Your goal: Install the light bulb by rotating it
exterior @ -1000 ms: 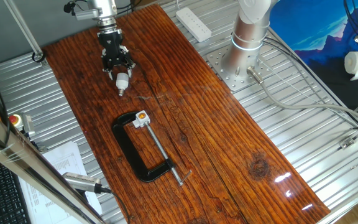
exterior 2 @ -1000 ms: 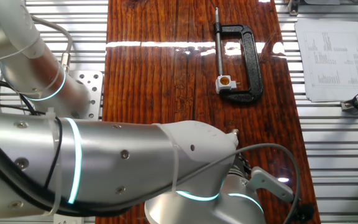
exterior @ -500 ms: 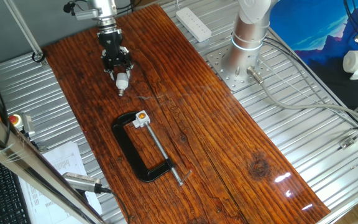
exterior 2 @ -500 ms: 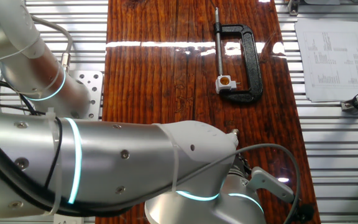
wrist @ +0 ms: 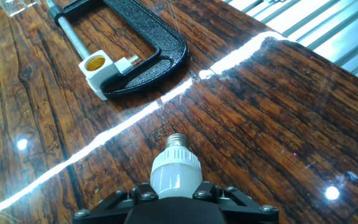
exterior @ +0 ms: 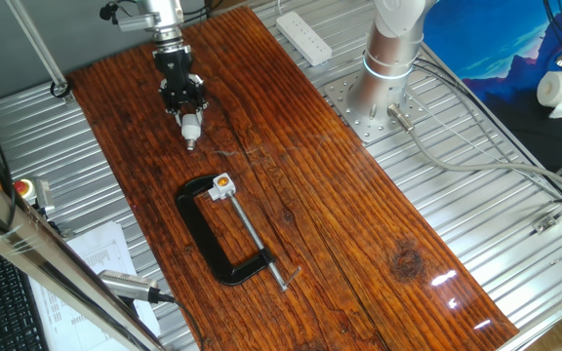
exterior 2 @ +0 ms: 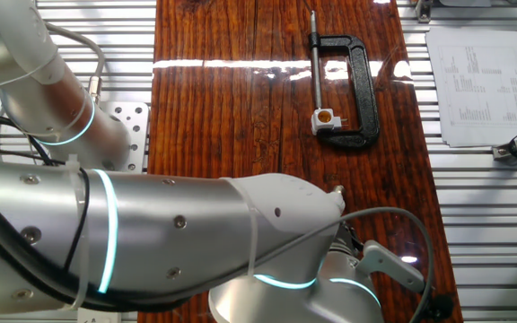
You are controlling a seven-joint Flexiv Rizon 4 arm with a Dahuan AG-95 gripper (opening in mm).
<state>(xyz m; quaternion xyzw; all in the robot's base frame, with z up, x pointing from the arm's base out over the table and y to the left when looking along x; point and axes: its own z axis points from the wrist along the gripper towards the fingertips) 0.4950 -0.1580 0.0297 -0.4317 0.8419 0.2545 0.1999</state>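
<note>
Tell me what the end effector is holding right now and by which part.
The end effector holds the light bulb by its white rounded end; the silvery screw base points out toward the wooden table, free of the fingers.

Bright, sharp views; glare streaks on table (wrist: 278,93)

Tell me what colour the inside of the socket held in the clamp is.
Orange, inside the white socket gripped by the black clamp; the hand view shows it best.
</note>
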